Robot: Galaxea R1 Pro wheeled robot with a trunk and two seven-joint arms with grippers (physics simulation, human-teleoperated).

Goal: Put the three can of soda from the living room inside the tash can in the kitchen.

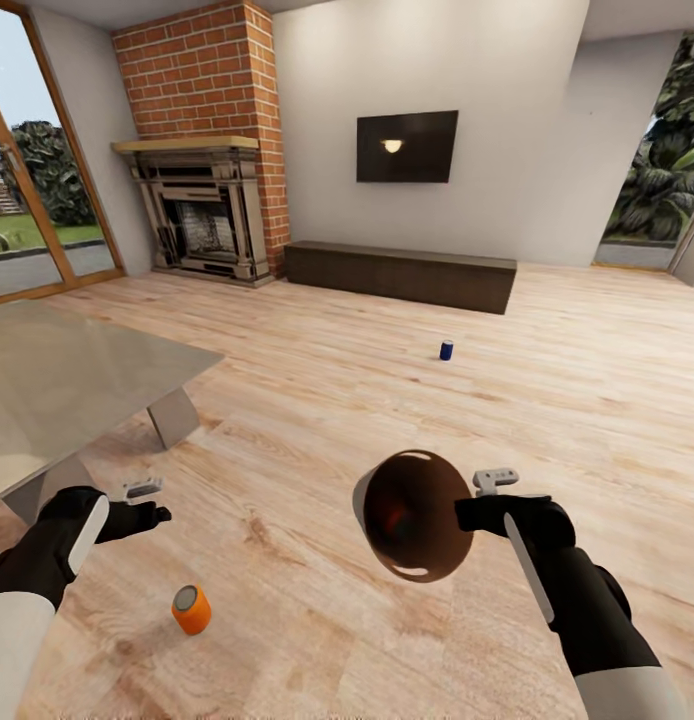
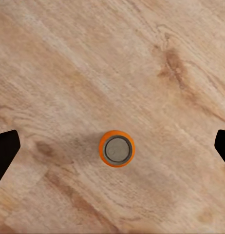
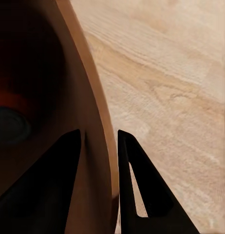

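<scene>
My right gripper [image 1: 469, 513] is shut on the rim of the tash can [image 1: 412, 515], its fingers [image 3: 137, 180] pinching the coppery wall [image 3: 95, 122]. The bin hangs tilted above the floor, its mouth towards the head camera. Inside it lies an orange can of soda [image 3: 8, 114] with a grey top. A second orange can [image 1: 191, 609] stands upright on the wooden floor, directly below my open left gripper [image 1: 152, 507]; the wrist view looks straight down on that can [image 2: 116, 148] between widely spread fingers [image 2: 5, 151]. The dark blue can [image 1: 446, 349] stands further off on the floor.
This is the living room: a stone coffee table [image 1: 77, 380] stands close at the left. A brick fireplace [image 1: 202, 210], a long dark low cabinet [image 1: 402, 274] and a wall TV [image 1: 407, 146] line the far wall. Wooden floor lies between.
</scene>
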